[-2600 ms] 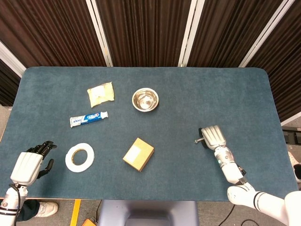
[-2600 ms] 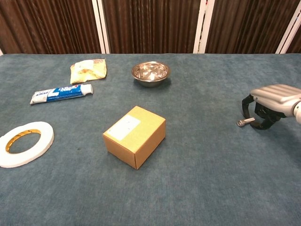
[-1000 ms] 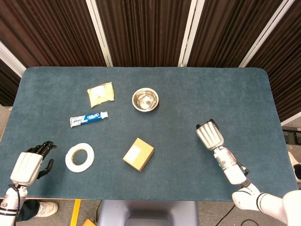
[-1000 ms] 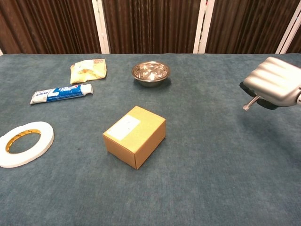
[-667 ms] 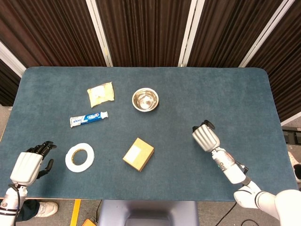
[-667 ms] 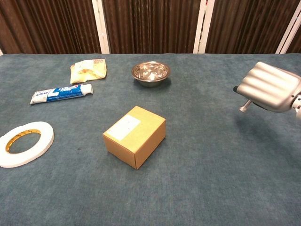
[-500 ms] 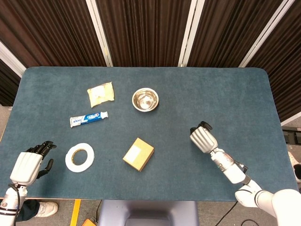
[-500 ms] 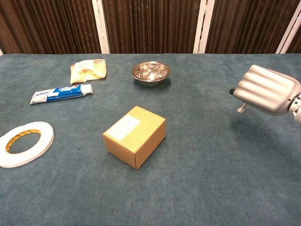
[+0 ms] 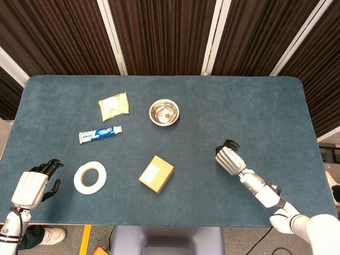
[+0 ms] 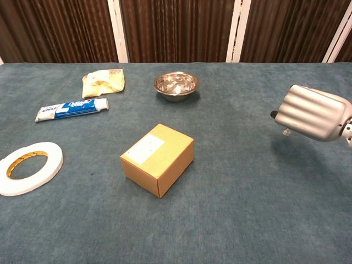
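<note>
My right hand [image 9: 228, 158] hangs above the blue table [image 9: 255, 106], right of the cardboard box [image 9: 156, 173]. Its fingers are curled in around a small silver metal piece [image 10: 286, 131], of which only a stub shows below the knuckles in the chest view. There the right hand [image 10: 311, 113] fills the right edge, its back turned to the camera. My left hand [image 9: 34, 186] stays off the table's near left corner, holding nothing, fingers apart. Nearest to it lies the white tape roll [image 9: 90, 177].
A steel bowl [image 9: 164, 112] stands at the middle back. A yellow packet [image 9: 113, 105] and a toothpaste tube [image 9: 100, 134] lie at the left. The box [image 10: 158, 158] sits mid-table, the tape roll [image 10: 27, 166] at the near left.
My right hand has risen off the table with the small metal piece and drifted left toward the box, turning its back to the chest camera. The left hand has not moved.
</note>
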{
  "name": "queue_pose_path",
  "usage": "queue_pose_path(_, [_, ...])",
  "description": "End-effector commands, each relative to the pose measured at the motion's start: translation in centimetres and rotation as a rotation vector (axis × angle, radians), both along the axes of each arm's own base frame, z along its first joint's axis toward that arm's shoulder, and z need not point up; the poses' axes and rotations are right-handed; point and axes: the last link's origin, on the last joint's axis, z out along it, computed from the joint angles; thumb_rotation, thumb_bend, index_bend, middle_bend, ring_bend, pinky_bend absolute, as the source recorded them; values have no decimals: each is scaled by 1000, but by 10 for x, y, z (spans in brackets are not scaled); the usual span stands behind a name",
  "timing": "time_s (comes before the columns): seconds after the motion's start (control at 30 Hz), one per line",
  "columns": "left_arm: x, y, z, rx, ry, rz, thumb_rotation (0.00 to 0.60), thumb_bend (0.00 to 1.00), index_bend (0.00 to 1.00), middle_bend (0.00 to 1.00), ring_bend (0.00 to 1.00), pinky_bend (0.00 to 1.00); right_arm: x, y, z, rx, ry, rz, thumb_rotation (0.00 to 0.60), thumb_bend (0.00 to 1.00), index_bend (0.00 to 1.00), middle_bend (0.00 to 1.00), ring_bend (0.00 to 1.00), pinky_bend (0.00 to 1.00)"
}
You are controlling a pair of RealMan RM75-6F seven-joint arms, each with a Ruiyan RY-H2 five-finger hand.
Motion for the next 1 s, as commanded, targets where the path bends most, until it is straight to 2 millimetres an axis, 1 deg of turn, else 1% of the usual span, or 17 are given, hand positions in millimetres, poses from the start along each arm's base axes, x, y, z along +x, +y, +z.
queue_pose_path(0.03, [0, 0, 0, 0, 1, 0, 600, 458, 308, 253, 381, 538, -2, 1, -1, 2, 10, 3, 600, 479, 760, 998, 851, 817])
queue_pose_path(0.33, [0, 0, 1, 2, -1, 0, 600, 458, 309, 253, 381, 538, -7, 3, -5, 2, 31, -8, 600, 480, 744, 998, 851, 817])
queue_pose_path(0.5, [0, 0, 1, 3, 3, -3, 600, 461, 309, 255, 382, 538, -9, 4, -5, -4, 30, -17, 600, 480, 693, 998, 851, 817])
queue_pose_path(0.6, [1, -1, 0, 2, 1, -6, 600, 463, 310, 256, 382, 538, -8, 4, -5, -9, 19, -25, 600, 479, 627, 998, 851, 817])
queue_pose_path(0.67, [1, -1, 0, 3, 2, -5, 600, 463, 315, 257, 382, 538, -9, 4, -5, -10, 19, -26, 600, 479, 604, 998, 851, 817])
queue_pose_path(1.0, [0, 0, 0, 0, 3, -2, 600, 462, 316, 256, 382, 538, -11, 5, -5, -9, 20, -36, 600, 479, 577, 998, 851, 817])
